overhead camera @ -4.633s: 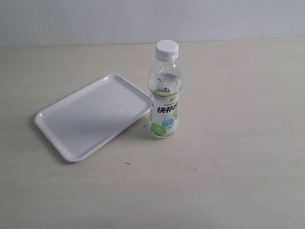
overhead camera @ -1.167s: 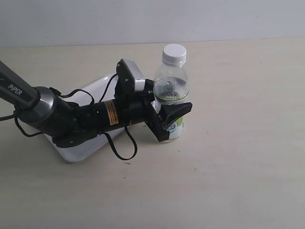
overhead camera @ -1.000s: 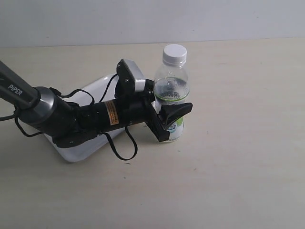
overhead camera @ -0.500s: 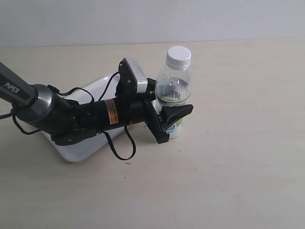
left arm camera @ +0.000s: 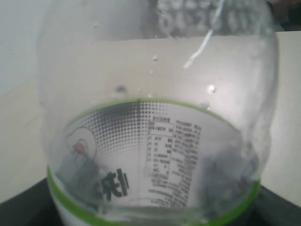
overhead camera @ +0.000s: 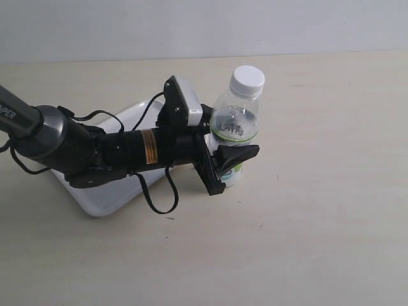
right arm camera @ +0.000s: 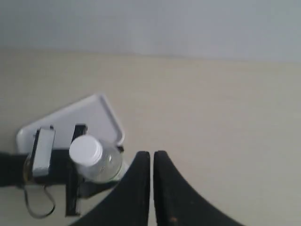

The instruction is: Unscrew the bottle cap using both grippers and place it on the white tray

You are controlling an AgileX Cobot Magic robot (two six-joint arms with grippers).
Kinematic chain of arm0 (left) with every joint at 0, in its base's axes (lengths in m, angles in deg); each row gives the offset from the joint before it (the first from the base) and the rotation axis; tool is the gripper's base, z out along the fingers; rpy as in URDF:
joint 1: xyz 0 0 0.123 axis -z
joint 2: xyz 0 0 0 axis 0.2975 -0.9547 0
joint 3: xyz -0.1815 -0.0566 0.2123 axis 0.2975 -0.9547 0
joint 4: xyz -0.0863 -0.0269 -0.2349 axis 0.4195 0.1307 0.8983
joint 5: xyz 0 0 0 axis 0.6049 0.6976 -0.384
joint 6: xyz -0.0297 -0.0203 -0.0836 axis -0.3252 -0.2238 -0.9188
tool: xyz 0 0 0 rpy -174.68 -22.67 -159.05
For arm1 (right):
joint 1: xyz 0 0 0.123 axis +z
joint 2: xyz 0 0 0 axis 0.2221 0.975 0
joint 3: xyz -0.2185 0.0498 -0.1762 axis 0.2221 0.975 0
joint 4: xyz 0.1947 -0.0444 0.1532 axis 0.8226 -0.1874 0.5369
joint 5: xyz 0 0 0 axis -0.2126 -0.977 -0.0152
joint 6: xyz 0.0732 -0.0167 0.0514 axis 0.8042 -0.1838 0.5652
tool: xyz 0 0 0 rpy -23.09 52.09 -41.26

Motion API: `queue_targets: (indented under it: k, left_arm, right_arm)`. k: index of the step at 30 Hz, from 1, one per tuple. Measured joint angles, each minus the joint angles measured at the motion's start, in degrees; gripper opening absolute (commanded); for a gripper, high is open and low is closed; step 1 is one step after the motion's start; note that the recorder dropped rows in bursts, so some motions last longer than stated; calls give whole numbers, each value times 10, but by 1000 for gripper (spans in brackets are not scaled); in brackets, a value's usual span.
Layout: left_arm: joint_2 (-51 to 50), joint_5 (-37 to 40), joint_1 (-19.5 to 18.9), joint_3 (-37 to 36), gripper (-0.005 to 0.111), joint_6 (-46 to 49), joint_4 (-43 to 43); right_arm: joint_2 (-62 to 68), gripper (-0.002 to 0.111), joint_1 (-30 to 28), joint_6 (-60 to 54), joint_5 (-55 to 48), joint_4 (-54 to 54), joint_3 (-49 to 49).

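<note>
The clear bottle (overhead camera: pixel 236 124) with its white-and-green label leans to the right on the table, its white cap (overhead camera: pixel 247 80) screwed on. My left gripper (overhead camera: pixel 231 153) is shut on the bottle's lower, labelled part. In the left wrist view the bottle (left arm camera: pixel 160 141) fills the picture, so the jaws barely show. The white tray (overhead camera: pixel 95 203) lies left of the bottle, largely hidden under the left arm. My right gripper (right arm camera: pixel 152 157) is shut on nothing and looks down from well above and apart from the cap (right arm camera: pixel 85 149), bottle and tray (right arm camera: pixel 89 115). It is outside the exterior view.
The left arm's thick dark-grey body (overhead camera: pixel 70 150) with its loose black cable (overhead camera: pixel 156 201) lies across the tray. Bare beige tabletop (overhead camera: pixel 319 210) spreads to the right of and in front of the bottle. A pale wall (overhead camera: pixel 204 25) backs the table.
Over the last second the left gripper has tilted right with the bottle, which now leans further right. About 4.6 s ago the bottle stood alone and upright.
</note>
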Motion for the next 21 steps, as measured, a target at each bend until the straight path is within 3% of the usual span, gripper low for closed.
queue_targets:
  k: [3,9,17,21]
  left_arm:
    - [0,0,0,0,39,0,-1]
    - [0,0,0,0,39,0,-8]
    - [1,0,0,0,39,0,-9]
    - [1,0,0,0,39,0,-9]
  right_arm:
    - [106,25,0,-9,-87,45,-84]
    - [251,63,36,-12,-115,106,-143]
    - [331,67,109,3,-120,99,-152]
    - [343,67,147,55,-121,3,-152]
